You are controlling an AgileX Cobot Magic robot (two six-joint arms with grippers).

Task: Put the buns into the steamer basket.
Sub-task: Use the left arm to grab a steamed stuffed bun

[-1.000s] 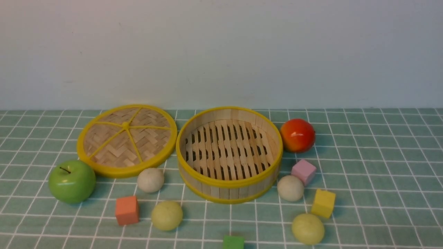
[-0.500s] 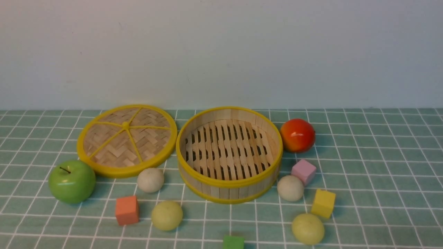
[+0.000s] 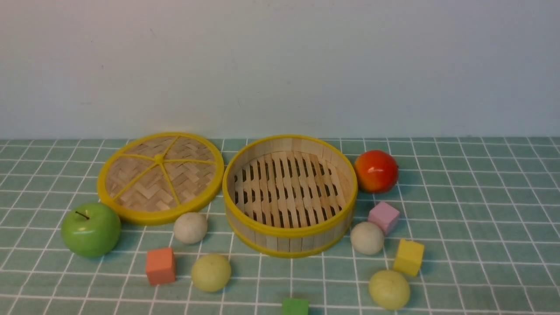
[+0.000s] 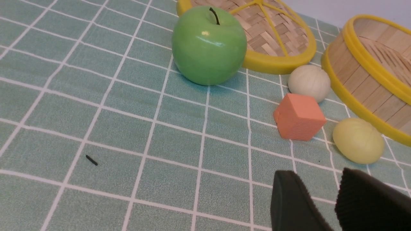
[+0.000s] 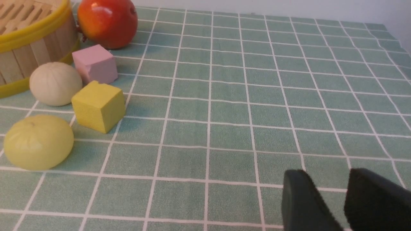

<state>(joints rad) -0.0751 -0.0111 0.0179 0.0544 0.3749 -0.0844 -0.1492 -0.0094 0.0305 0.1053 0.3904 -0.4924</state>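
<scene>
The steamer basket [image 3: 289, 243] stands empty in the middle of the cloth. An off-white bun [image 3: 190, 228] and a yellow-green bun [image 3: 211, 272] lie at its front left. An off-white bun [image 3: 367, 238] and a yellow-green bun [image 3: 389, 289] lie at its front right. Neither gripper shows in the front view. My left gripper [image 4: 321, 175] hovers near the left yellow-green bun [image 4: 358, 140], jaws slightly apart and empty. My right gripper [image 5: 327, 173] is over bare cloth well to the right of the right buns [image 5: 38, 142], jaws slightly apart and empty.
The woven lid [image 3: 160, 177] lies left of the basket, with a green apple [image 3: 90, 229] in front of it. A red apple [image 3: 376, 171] sits right of the basket. Orange [image 3: 160, 265], pink [image 3: 383, 217], yellow [image 3: 408, 257] and green [image 3: 295, 306] cubes lie among the buns.
</scene>
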